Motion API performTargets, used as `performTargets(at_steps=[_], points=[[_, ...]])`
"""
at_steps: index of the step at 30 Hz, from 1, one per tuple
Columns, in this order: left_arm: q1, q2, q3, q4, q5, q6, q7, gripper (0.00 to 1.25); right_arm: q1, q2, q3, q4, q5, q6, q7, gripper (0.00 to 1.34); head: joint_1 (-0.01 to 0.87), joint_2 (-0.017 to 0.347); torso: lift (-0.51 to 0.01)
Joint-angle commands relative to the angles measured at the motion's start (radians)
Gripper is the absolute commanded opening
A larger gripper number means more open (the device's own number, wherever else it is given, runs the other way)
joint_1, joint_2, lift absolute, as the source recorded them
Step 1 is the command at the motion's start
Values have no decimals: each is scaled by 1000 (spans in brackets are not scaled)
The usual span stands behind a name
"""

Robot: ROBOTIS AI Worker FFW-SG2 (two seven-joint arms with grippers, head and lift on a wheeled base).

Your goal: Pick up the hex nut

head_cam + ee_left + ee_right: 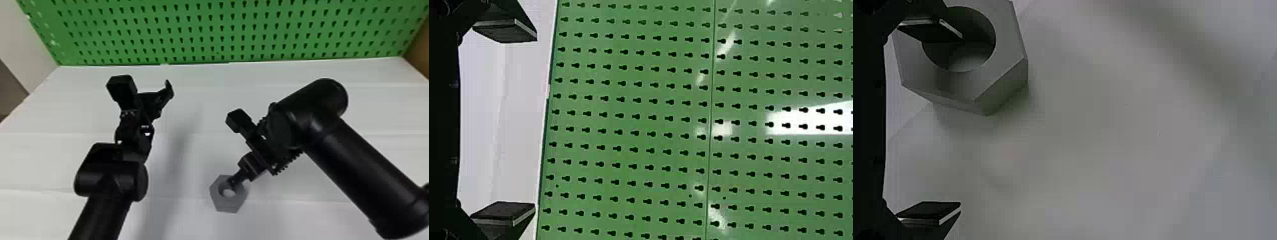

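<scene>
The jaws of the right gripper [249, 169] stand wide apart, with nothing held between them; the jaws of the left gripper [148, 96] are also wide apart and hold nothing; the hex nut [229, 204] lies flat on the white table [198, 220], with its round hole turned upward; it is grey and thick, and in the head view it is placed between the two arms, in the nearer part of the table; one finger [935, 31] of the right gripper is seen over the nut's hole, but I cannot tell if the tip is above it or already inside; the other finger [930, 212] is apart from the nut, beyond its outer edge, over the table surface; on the left side of the nut there is a broad open strip of table up to the left arm [110, 178], and more room toward the far edge; at that far edge stands the green pegboard [223, 28], which runs nearly the whole width of the table; the left gripper is well apart from the nut, farther forward, in front of the pegboard; on the right side, the right arm [357, 159] passes over the table and takes much of the room there
</scene>
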Motion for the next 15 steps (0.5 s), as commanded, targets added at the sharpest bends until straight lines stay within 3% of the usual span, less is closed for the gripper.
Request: performTargets(at_steps=[1,15], points=[[-1,0,0,0,0,0,0,1158,-5,4,10,17,0,1,0,1229,785,152,-79],[-1,0,1,0,0,-2,0,1158,-7,18,24,86,14,-71,37,1230,785,152,-79]])
